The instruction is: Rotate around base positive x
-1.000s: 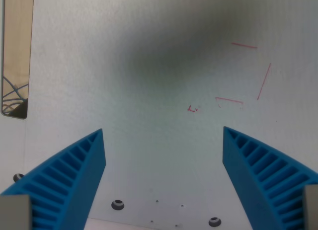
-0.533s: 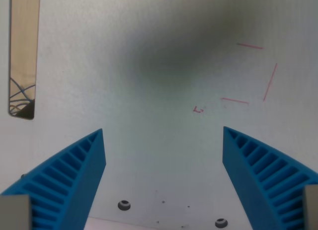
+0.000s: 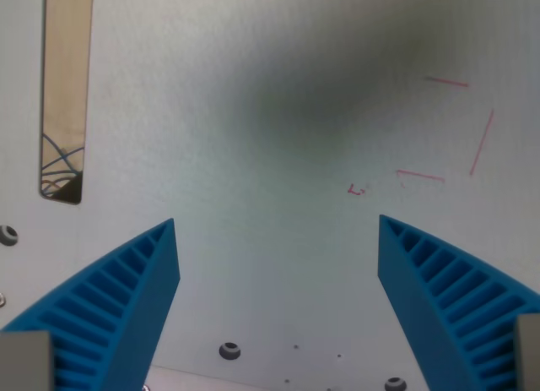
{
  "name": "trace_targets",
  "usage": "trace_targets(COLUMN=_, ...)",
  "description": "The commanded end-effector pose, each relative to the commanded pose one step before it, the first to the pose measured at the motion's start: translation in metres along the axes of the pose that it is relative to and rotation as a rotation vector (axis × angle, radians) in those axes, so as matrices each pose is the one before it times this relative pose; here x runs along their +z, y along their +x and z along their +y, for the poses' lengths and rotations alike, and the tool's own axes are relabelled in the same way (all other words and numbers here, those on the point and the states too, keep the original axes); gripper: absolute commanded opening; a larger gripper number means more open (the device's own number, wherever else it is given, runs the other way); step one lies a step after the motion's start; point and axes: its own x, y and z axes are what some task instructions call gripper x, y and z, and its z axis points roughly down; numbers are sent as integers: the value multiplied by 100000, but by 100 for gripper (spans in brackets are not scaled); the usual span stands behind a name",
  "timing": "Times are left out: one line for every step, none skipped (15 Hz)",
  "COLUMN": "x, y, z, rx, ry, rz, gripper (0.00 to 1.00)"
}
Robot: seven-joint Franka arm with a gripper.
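My gripper (image 3: pixel 278 302) is open and empty, its two blue ribbed fingers (image 3: pixel 114 311) standing wide apart at the bottom of the wrist view. It hangs over a flat white table surface (image 3: pixel 253 197). No object lies between the fingers. Thin red pen marks (image 3: pixel 460 129) are drawn on the surface toward the wrist view's upper right, and a small red mark (image 3: pixel 357 189) sits near the middle.
A narrow slot (image 3: pixel 65 91) in the surface at the upper left shows wood and cables below. Small screw holes (image 3: pixel 229 350) dot the surface near the bottom edge, one more at the left (image 3: pixel 8 234). A dark blurred shadow (image 3: pixel 337 78) lies across the top.
The whole scene has shifted to the wrist view's right and slightly down, so the camera has moved. The fingers hold the same open spread.
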Motion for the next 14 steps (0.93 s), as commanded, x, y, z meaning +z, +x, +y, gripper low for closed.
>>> trace_targets(x=-198, y=-85, z=423, rx=-1848, ry=17272, rz=4939, gripper=100)
trace_targets(x=0, y=0, z=0, rx=-25, ry=1134, rz=274, gripper=100)
trace_targets(x=0, y=0, z=0, rx=-25, ry=1134, rz=274, gripper=100)
trace_targets(x=0, y=0, z=0, rx=-25, ry=1134, rz=273, gripper=100)
trace_targets(x=0, y=0, z=0, rx=-24, ry=1134, rz=272, gripper=100)
trace_targets(x=0, y=0, z=0, rx=-24, ry=1134, rz=272, gripper=100)
trace_targets(x=0, y=0, z=0, rx=-24, ry=1134, rz=271, gripper=100)
trace_targets(x=0, y=0, z=0, rx=-24, ry=1135, rz=271, gripper=100)
trace_targets(x=0, y=0, z=0, rx=-23, ry=1135, rz=270, gripper=100)
trace_targets(x=0, y=0, z=0, rx=-23, ry=1135, rz=270, gripper=100)
trace_targets(x=0, y=0, z=0, rx=-23, ry=1135, rz=270, gripper=100)
trace_targets(x=0, y=0, z=0, rx=-22, ry=1135, rz=269, gripper=100)
trace_targets(x=0, y=0, z=0, rx=-22, ry=1135, rz=269, gripper=100)
trace_targets(x=0, y=0, z=0, rx=-21, ry=1135, rz=268, gripper=100)
